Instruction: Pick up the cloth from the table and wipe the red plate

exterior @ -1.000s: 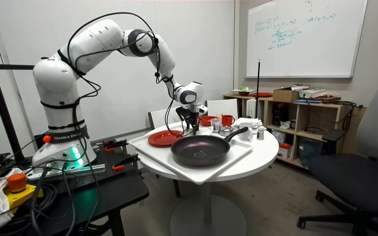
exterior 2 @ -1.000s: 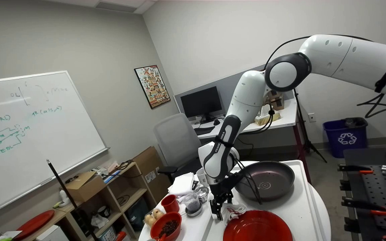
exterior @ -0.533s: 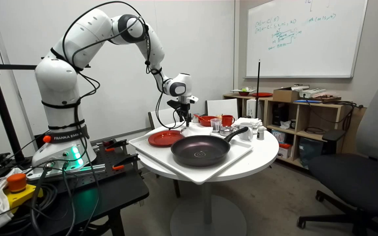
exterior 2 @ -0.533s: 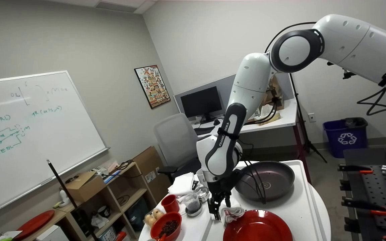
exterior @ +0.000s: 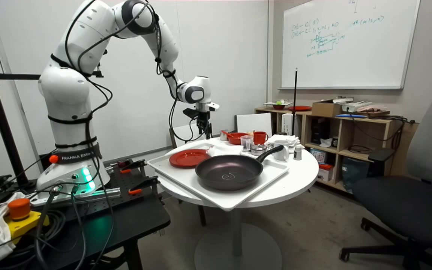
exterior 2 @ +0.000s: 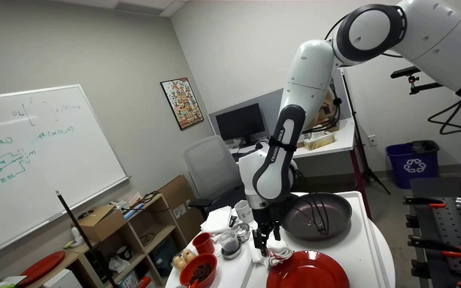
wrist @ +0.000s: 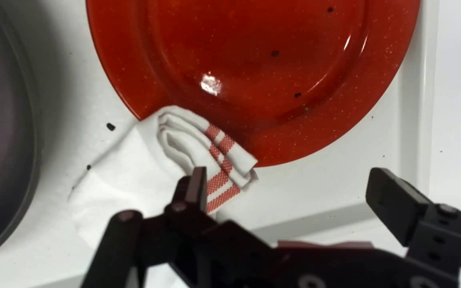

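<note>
In the wrist view, the glossy, white-flecked red plate (wrist: 250,68) curves across the top centre, and the cloth (wrist: 134,172), soft white folds with red stripes, lies left of centre, overlapping the plate's lower rim. The blocky black pincer (wrist: 288,180) is spread along the bottom. Lower centre in an exterior view, the flat tray (exterior: 182,174) rests on the round white surface (exterior: 301,171)

A: what's this place?
B: office doubling as robot lab, imo: scribbled-on whiteboard (exterior: 351,63), monitor (exterior 2: 240,123) on a desk (exterior 2: 344,134), mesh-back office chair (exterior 2: 213,170), plus a Franka Panda arm (exterior: 64,90) on a black table (exterior: 133,219).
</note>
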Robot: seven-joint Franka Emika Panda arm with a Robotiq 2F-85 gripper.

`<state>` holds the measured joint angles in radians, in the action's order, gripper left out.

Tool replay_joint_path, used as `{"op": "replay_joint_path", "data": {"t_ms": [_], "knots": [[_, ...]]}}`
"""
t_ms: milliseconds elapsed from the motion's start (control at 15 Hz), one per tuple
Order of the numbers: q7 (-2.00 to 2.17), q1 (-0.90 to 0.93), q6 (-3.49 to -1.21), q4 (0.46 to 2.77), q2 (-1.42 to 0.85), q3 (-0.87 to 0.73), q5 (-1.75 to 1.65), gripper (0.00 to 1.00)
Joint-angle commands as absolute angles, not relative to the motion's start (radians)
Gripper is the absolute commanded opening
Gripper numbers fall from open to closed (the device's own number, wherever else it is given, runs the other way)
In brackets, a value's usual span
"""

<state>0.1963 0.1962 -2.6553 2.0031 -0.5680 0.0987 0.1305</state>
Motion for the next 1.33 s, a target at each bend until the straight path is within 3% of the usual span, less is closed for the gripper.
{"op": "replay_joint_path", "data": {"t_ms": [0,800,867,1267], "knots": [[0.204,0.202,-2.646,2.125,-0.463,0.101,0.121,1.00],[0.295,0.213,-2.601,2.443,-0.192,0.104,0.120,1.00],[0.259,0.201,-2.618,2.377,-0.268,0.112,0.126,1.00],[0.270,0.199,-2.611,2.427,-0.215,0.114,0.126,1.00]]}}
